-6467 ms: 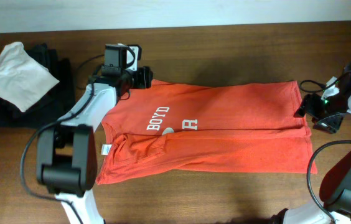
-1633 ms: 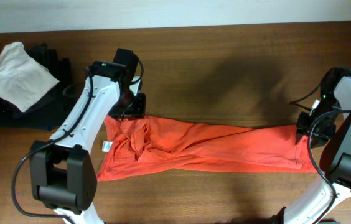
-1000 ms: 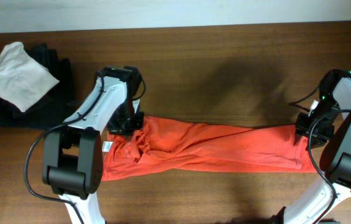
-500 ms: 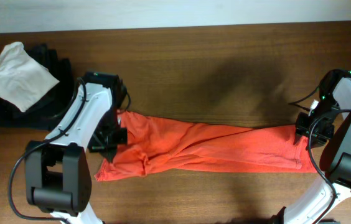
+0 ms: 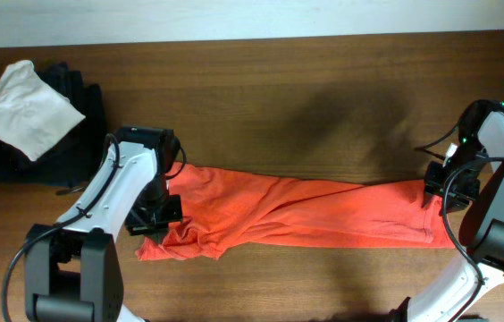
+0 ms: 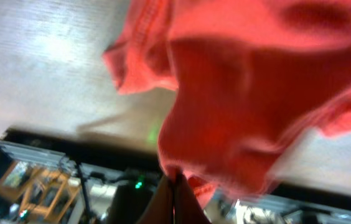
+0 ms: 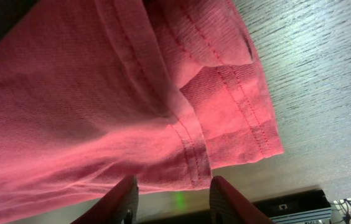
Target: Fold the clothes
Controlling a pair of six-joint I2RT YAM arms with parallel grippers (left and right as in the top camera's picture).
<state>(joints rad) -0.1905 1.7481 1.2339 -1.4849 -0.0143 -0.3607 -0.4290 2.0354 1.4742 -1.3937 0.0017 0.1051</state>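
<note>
A dark brown wooden table fills the overhead view, with a pale strip along its far edge. At the far left corner, 1 crumpled white cloth lies on top of a heap of black garments.

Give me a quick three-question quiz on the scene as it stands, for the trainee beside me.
1. Short answer: what does the crumpled white cloth lie on?
2. True or false: the orange-red cotton T-shirt lies spread flat with its lettering showing.
3. Pick one: the left end effector is A) open, holding nothing, B) shut on the T-shirt, C) shut on the white cloth.
Key: 1) the black garments; 2) false, it is bunched into a long strip; 3) B.
</note>
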